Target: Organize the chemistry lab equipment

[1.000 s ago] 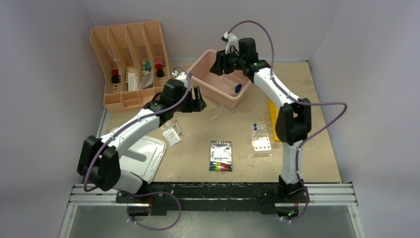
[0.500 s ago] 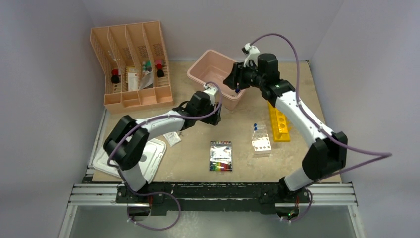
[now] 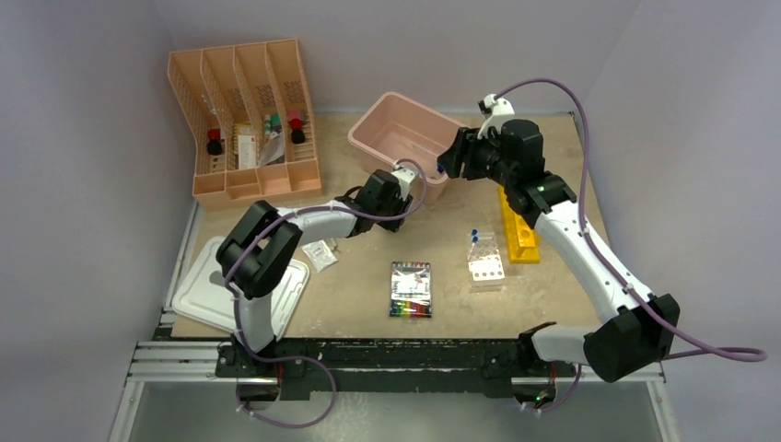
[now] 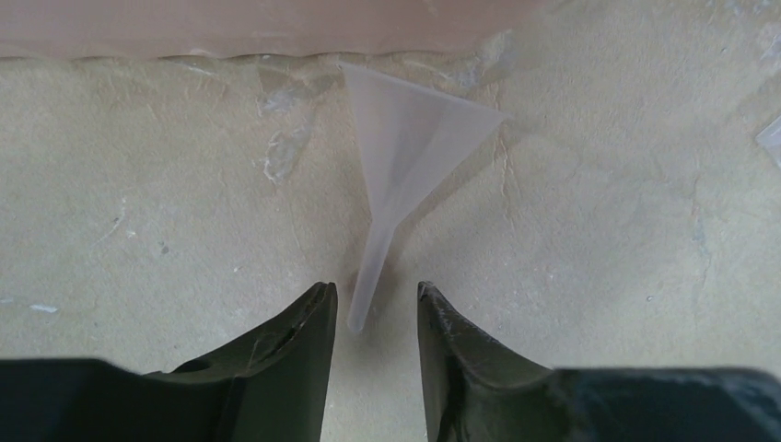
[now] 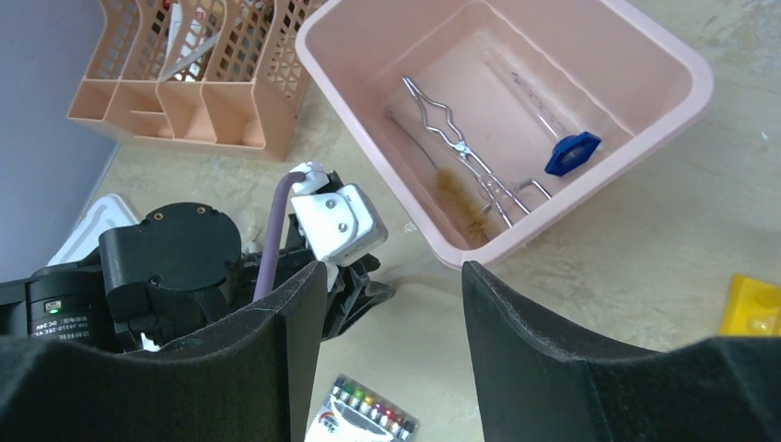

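Your left gripper [image 4: 373, 296] sits low over the table [image 4: 138, 230] with its jaws partly open. They straddle the tip of the stem of a clear plastic funnel [image 4: 410, 129]. Neither finger seems to touch the stem, so nothing is held. The funnel lies on its side, with its wide mouth reaching the foot of the pink tub [image 4: 276, 23].

Your right gripper [image 5: 391, 276] hangs above the tub's right corner, with its jaws wide apart and empty. Inside the tub lie the metal tongs [image 5: 456, 147], the brown bristle brush [image 5: 458, 195] alongside them, and the blue hexagonal-based cylinder [image 5: 571, 152] on its side. The tub stands near the middle of the table's far edge.

Toward the table's centre, the clear tube rack [image 3: 485, 267] carries the blue-capped tubes [image 3: 474, 235] at its far end, and a yellow rack [image 3: 518, 230] stands just beside it on the right. The small clear packet [image 3: 320, 255] lies left of centre, close to your left arm.
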